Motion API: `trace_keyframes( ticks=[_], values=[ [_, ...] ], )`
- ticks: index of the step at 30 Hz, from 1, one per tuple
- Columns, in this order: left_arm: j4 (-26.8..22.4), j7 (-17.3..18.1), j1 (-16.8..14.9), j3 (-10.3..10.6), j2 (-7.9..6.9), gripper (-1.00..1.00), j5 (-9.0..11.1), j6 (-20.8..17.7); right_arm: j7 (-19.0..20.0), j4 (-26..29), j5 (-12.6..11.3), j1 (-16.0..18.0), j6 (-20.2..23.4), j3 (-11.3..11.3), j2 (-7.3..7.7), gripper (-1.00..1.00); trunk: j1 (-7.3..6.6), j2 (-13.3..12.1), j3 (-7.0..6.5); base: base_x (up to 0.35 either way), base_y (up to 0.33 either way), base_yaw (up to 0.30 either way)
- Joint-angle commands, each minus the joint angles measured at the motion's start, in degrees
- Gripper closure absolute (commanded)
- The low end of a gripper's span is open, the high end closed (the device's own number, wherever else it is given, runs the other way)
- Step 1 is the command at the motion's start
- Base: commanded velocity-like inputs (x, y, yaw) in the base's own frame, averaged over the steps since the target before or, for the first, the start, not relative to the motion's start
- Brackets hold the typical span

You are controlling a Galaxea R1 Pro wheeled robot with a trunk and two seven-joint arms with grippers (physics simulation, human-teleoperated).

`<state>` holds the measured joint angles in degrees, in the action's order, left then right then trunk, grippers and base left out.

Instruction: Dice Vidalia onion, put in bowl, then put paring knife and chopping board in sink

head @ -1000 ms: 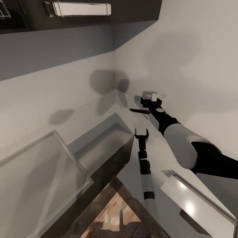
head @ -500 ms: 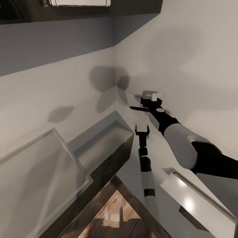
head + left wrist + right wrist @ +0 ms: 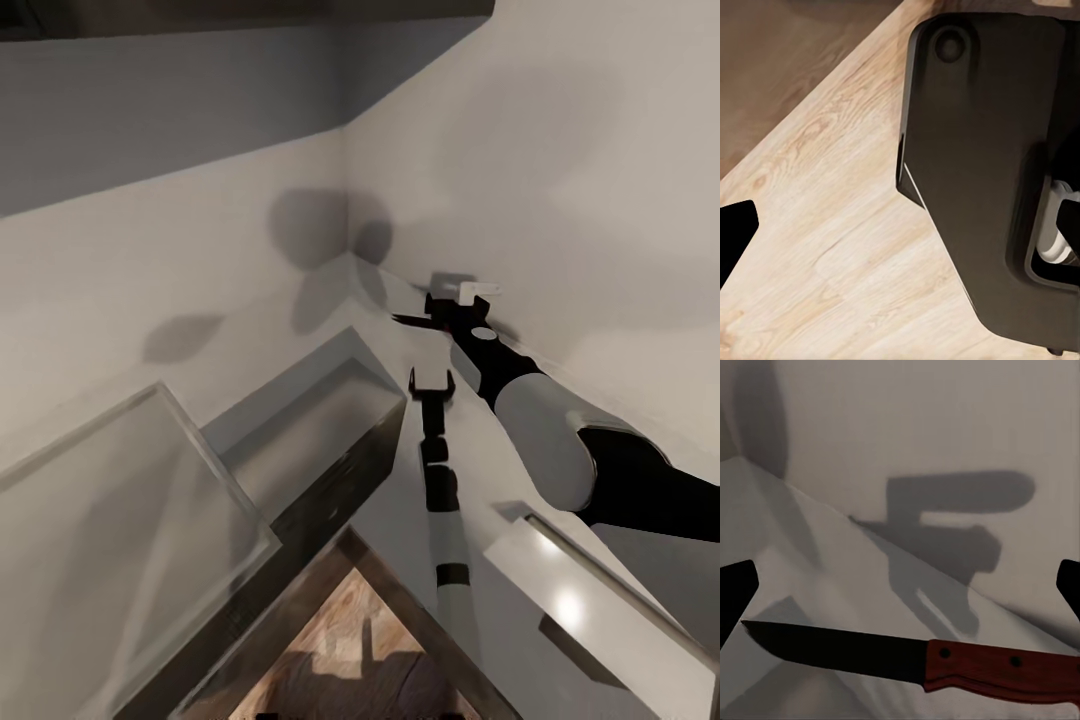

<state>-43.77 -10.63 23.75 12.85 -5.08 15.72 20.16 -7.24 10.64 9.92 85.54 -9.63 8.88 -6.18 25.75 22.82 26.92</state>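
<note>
Right gripper (image 3: pixel 445 312) open and empty over paring knife (image 3: pixel 907 658), blade toward 9 o'clock; left gripper (image 3: pixel 430 383) fingers spread, empty

Evenly and softly lit, walls (image 3: pixel 560 150) pale grey, no harsh highlights except 2 bright glare spots on the glossy white slab at the right. Soft dark shadow blobs gathered in the wall corner. Sharp-edged gripper shadow cast on the wall behind the paring knife (image 3: pixel 907 660). Slightly soft, smeared render throughout; strongly tilted, stretched perspective toward the head view's edges.
</note>
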Motion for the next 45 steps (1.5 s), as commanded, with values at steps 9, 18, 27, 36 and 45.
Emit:
trace_keyframes(
  ticks=[9, 18, 27, 36, 45],
  values=[
    [-0.09, -0.53, -0.01, 0.48, -0.1, -1.0, 0.36, 0.15, -0.14, -0.09, 0.62, 0.06, -0.21, 0.52, -0.06, -1.0, 0.04, 0.1, 0.91, 0.086, 0.0, 0.0],
    [-0.09, -0.53, -0.02, 0.46, -0.1, -1.0, 0.36, 0.15, -0.14, -0.09, 0.62, 0.06, -0.21, 0.53, -0.06, -1.0, 0.04, 0.1, 1.75, 0.004, 0.0, 0.0],
    [-0.02, -0.53, -0.02, 0.43, -0.1, -1.0, 0.36, 0.15, -0.14, -0.09, 0.62, 0.06, -0.21, 0.53, -0.06, -1.0, 0.04, 0.1, 2.58, 0.0, 0.0, 0.0],
    [-0.04, -0.53, -0.02, 0.42, -0.1, -1.0, 0.37, 0.15, -0.22, -0.01, 0.67, 0.06, -0.28, 0.53, 0.17, -1.0, 0.04, 0.1, 2.99, 0.0, 0.0, 0.0],
    [0.0, -0.53, -0.02, 0.44, -0.1, -1.0, 0.38, 0.15, -0.23, -0.01, 0.67, 0.06, -0.25, 0.53, 0.19, -1.0, 0.04, 0.1, 3.0, 0.0, 0.0, 0.0]
  ],
)
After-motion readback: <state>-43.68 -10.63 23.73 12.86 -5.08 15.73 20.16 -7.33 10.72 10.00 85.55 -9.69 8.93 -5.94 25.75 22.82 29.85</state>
